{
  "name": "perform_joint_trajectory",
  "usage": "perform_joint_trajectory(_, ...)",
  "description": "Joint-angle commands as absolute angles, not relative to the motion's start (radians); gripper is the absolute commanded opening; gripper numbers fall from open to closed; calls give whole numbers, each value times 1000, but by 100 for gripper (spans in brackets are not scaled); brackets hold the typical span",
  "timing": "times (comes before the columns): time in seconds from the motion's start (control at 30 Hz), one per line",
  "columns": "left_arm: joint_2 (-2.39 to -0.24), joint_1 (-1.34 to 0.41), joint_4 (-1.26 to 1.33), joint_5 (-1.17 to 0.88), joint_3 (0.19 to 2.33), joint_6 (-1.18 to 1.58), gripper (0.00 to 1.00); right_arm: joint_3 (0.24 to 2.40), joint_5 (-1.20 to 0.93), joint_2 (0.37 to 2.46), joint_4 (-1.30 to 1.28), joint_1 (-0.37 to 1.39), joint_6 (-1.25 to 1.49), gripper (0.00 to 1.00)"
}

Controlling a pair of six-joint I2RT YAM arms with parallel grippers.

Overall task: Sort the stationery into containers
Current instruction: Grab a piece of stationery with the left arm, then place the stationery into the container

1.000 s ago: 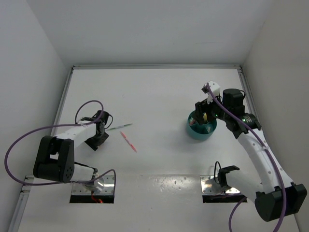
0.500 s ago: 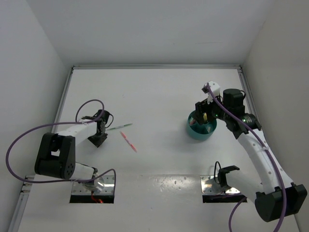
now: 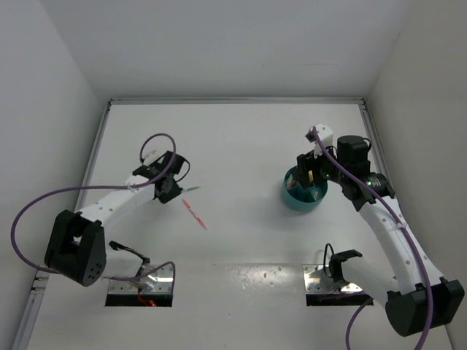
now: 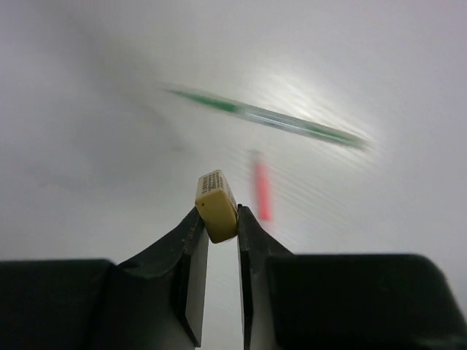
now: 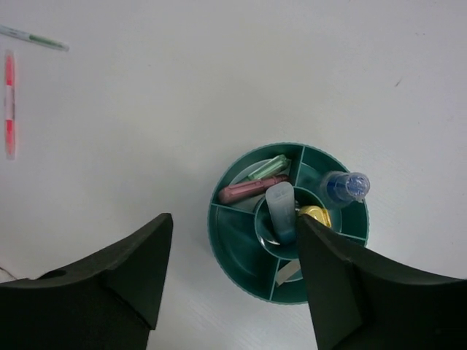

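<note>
Pinching a small cream eraser (image 4: 216, 204) by its lower end, the left hand (image 4: 218, 222) is clamped on it; the print on its side is too blurred to read. Beyond, the thin green pen (image 4: 270, 117) lies crosswise on the desk (image 4: 87, 146), and the pink marker (image 4: 261, 191) runs toward the camera. The right hand (image 5: 233, 222), jaws apart, hangs over the teal tub (image 5: 235, 244); its wrist view shows the markers inside most clearly.

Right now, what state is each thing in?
left gripper, shut on the yellow piece
yellow piece, held off the table
green pen, lying loose on table
pink marker, lying loose on table
teal tub, upright, partly filled
right gripper, open over the teal tub
</note>
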State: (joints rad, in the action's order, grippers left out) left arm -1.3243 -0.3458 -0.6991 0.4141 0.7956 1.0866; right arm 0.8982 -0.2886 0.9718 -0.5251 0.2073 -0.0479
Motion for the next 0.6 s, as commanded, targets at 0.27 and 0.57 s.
perform_joint_trajectory(0.27,-1368,-771,-313,-197,1095,565,0,842,249,945,-332,213,8,0)
perform_joint_trajectory(0.57,-1672,-959,-144,-445,1400,419,0,796,623,861,-189,192,20,16)
